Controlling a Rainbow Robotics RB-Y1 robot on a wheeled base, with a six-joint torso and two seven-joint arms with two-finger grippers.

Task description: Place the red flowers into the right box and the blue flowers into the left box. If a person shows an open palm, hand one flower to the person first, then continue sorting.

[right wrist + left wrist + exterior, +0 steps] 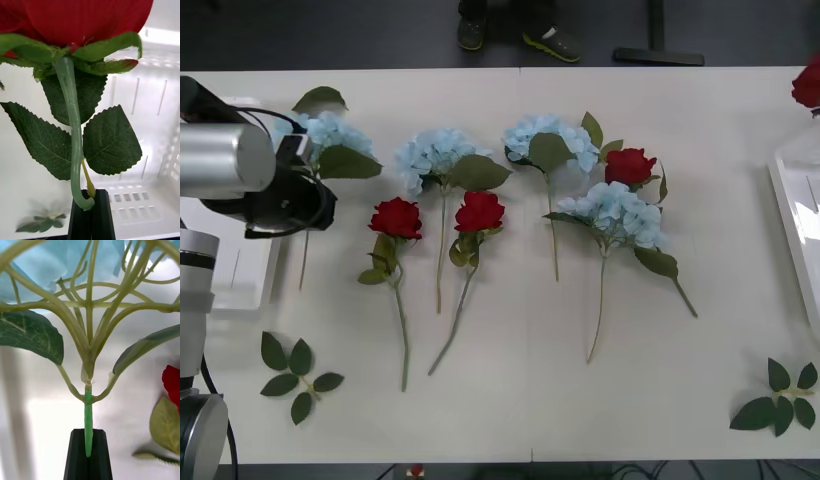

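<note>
Right fingers (92,215) pinching a red rose (75,22) over the right box (150,142); left fingers (89,455) pinching a blue flower (56,262).

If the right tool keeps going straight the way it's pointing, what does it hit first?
Probably the ribbed floor of the right box. The right tool is shut on a red flower's stem, and the bloom trails, so the stem or fingertips would likely touch first. Depth is unclear.
</note>
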